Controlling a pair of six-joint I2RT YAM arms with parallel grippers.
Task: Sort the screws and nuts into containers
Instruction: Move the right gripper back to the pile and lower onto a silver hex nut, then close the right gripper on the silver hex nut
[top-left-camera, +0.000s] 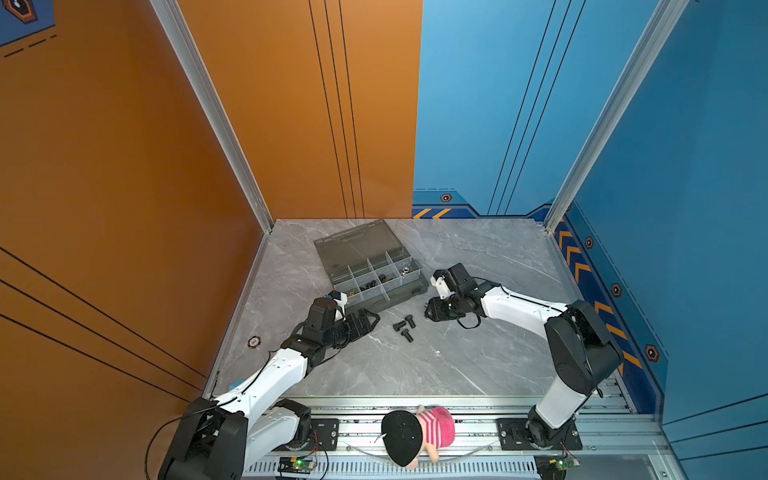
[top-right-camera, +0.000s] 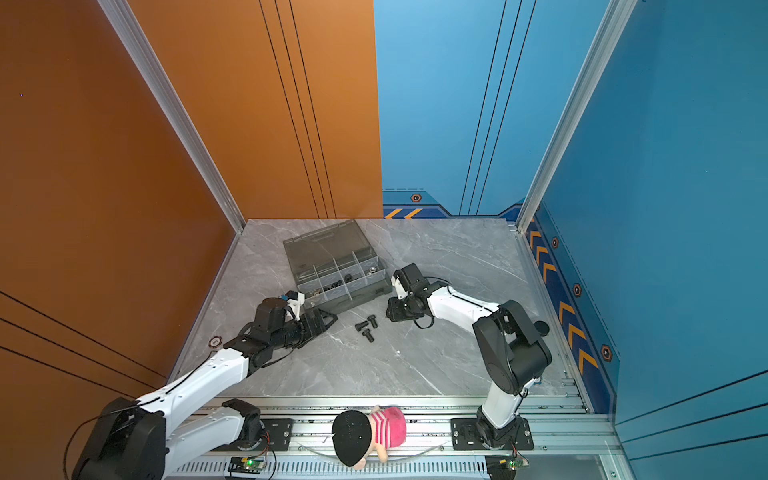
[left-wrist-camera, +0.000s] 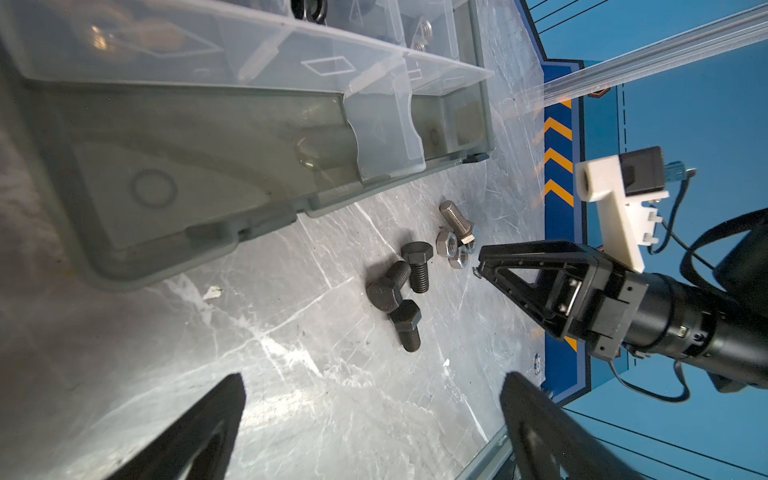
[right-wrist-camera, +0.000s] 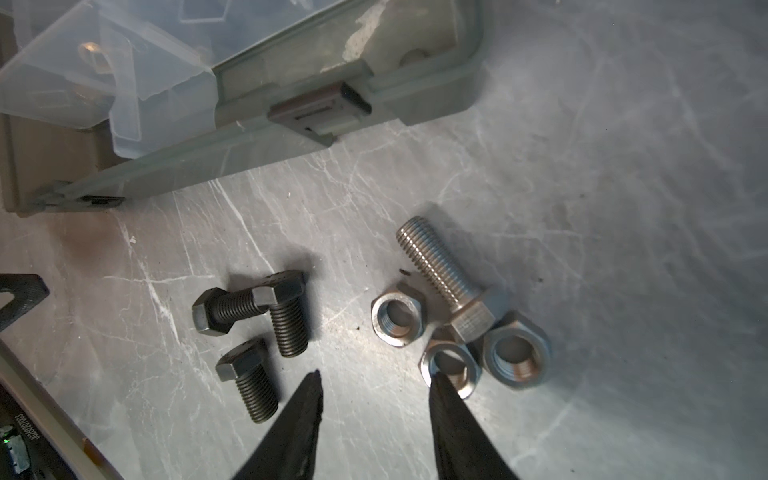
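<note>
1. The left gripper (top-left-camera: 370, 321) sits low by the front wall of the case (top-left-camera: 395, 300). Its jaws are wide apart and empty.
2. The right gripper (right-wrist-camera: 374, 376) points at the loose parts on the counter (top-left-camera: 478, 353). Its jaws are partly apart with nothing between them, and one fingertip (right-wrist-camera: 440, 390) overlaps a nut's rim.
3. Three black bolts (right-wrist-camera: 286, 320) lie clustered on the counter near the case front, two of them touching.
4. The silver bolt (right-wrist-camera: 444, 274) lies just beside them, its head against two of three silver nuts (right-wrist-camera: 397, 320).
5. The case is open with its lid (top-left-camera: 353, 243) flat behind. A cell behind the front row holds black parts (top-left-camera: 368, 286), and the right-end cell holds a silver nut (top-left-camera: 404, 270).
</note>
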